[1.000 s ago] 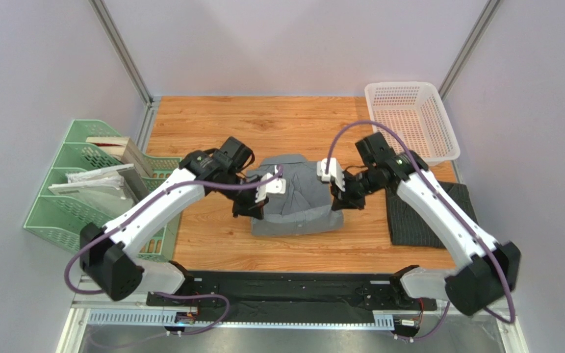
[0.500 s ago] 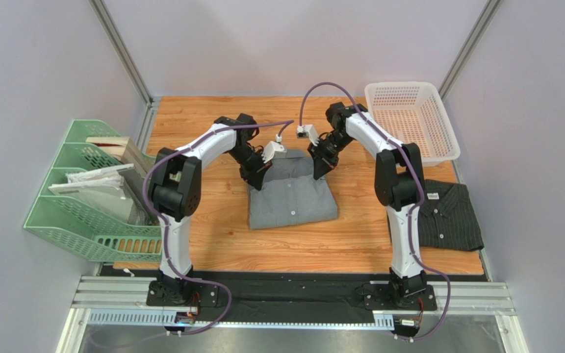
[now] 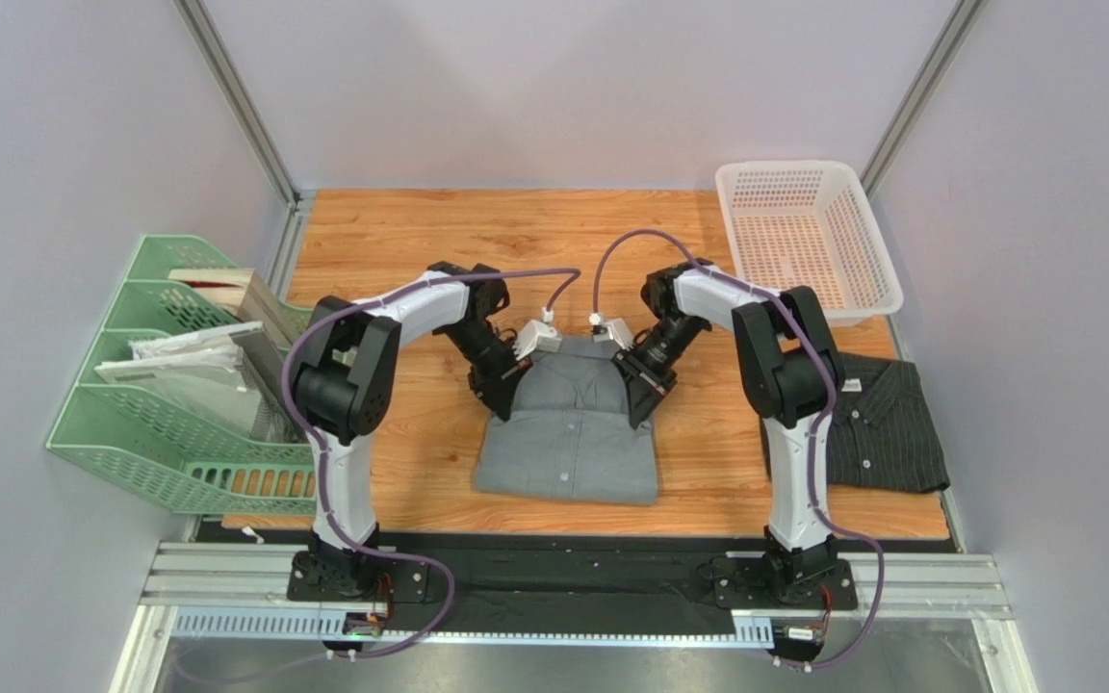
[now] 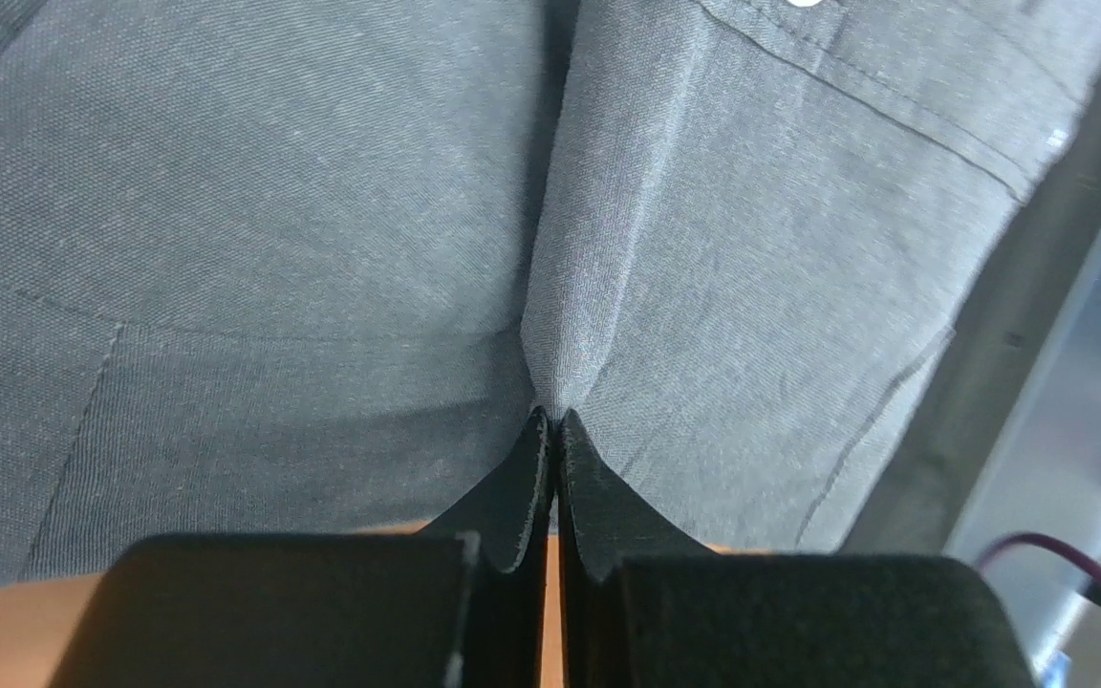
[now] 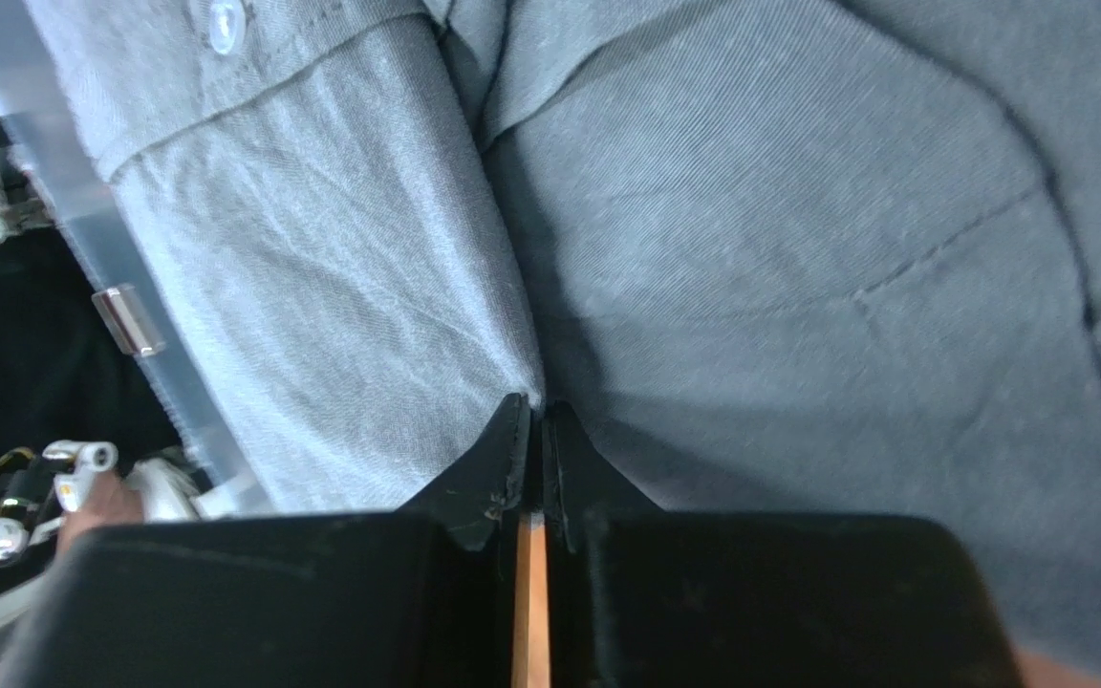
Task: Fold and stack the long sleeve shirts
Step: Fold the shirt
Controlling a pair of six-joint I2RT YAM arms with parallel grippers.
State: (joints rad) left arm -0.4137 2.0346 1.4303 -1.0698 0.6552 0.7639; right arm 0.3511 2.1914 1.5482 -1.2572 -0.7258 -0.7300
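Observation:
The plain grey long sleeve shirt [image 3: 569,441] lies folded, collar to the far side, in the middle of the wooden table. My left gripper [image 3: 506,393] is at its left side edge, and in the left wrist view it [image 4: 554,417] is shut on a raised ridge of the grey cloth [image 4: 298,215]. My right gripper [image 3: 643,393] is at the right side edge, and in the right wrist view it [image 5: 535,406] is shut on a fold of the same cloth [image 5: 801,215]. The dark pinstriped shirt [image 3: 882,422] lies folded at the right, partly behind the right arm.
A white mesh basket [image 3: 806,238] stands at the back right corner. A green file rack [image 3: 177,390] holding papers and a wooden block sits off the table's left edge. Grey walls close in on both sides.
Both grippers have come toward the near edge from the far side, drawing the grey shirt with them. It now lies lower and flatter, with collar and button placket facing up.

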